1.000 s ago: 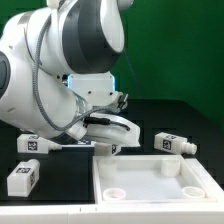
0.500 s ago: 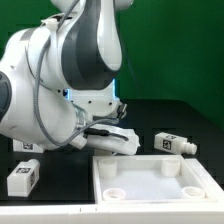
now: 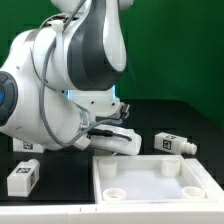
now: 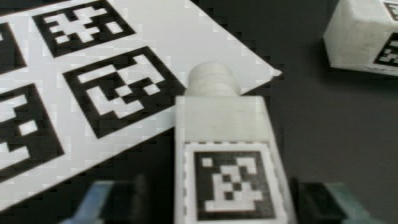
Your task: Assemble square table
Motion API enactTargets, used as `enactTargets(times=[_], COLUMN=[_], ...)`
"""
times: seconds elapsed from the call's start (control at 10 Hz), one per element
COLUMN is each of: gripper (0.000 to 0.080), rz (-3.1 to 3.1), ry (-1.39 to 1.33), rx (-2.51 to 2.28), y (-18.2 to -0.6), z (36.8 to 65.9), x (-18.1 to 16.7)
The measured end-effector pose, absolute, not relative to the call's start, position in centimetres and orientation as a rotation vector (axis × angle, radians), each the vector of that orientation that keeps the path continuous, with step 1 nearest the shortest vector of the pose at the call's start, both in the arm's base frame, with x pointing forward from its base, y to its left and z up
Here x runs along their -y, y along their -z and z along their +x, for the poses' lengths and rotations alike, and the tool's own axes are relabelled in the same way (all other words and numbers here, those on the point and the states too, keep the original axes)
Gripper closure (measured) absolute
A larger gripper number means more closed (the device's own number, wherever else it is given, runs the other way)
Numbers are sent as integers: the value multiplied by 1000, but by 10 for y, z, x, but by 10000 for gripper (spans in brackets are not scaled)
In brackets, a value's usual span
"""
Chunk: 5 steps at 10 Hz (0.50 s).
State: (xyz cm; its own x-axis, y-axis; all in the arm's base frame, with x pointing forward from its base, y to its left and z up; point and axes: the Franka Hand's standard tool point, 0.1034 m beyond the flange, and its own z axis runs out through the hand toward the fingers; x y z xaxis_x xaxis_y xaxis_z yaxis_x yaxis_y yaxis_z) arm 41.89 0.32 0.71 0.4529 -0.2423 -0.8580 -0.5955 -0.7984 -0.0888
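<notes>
The white and grey robot arm [image 3: 80, 70] is occupying most of the exterior view's left and centre, bending down over the black counter [image 3: 190, 120].

The large flat white plastic square top [image 3: 150, 182] is lying on the counter at the near side, toward the exterior view's right. Its raised rim is facing up, and round corner sockets [image 3: 115, 190] are showing inside it.

In the wrist view, the thin flat white marker board [image 4: 89, 70], printed with black square tags, is lying on the counter.

A small white block leg with a tag [image 3: 20, 178] is lying at the near side at the exterior view's left, well apart from the top. A second tagged white leg [image 3: 175, 143] is lying just beyond the top's far edge, toward the exterior view's right. A tagged white object [image 3: 28, 146] is showing far left beside the arm. It is a leg, not part of the board.

In the wrist view, a fourth white leg bearing a black-and-white tag [image 4: 222, 130] is lying between the jaws, with its round peg end pointing toward the marker board's edge. The jaws are standing apart on either side of this leg, with a dark gap showing on each side. Another white block [image 4: 365, 40] is lying apart from the board's corner.
</notes>
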Motion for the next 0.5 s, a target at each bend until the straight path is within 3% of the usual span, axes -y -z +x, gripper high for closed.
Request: enactTargets(times=[0.1,0.3,0.5], gripper=[517,516,516], rz=[-2332,-2343,-2408], ry=[-1284,-1271,-1162], rx=[-710,-701,-668], y=[-8,-28,-64], z=[420,434,464], x=[-4,-10,-20])
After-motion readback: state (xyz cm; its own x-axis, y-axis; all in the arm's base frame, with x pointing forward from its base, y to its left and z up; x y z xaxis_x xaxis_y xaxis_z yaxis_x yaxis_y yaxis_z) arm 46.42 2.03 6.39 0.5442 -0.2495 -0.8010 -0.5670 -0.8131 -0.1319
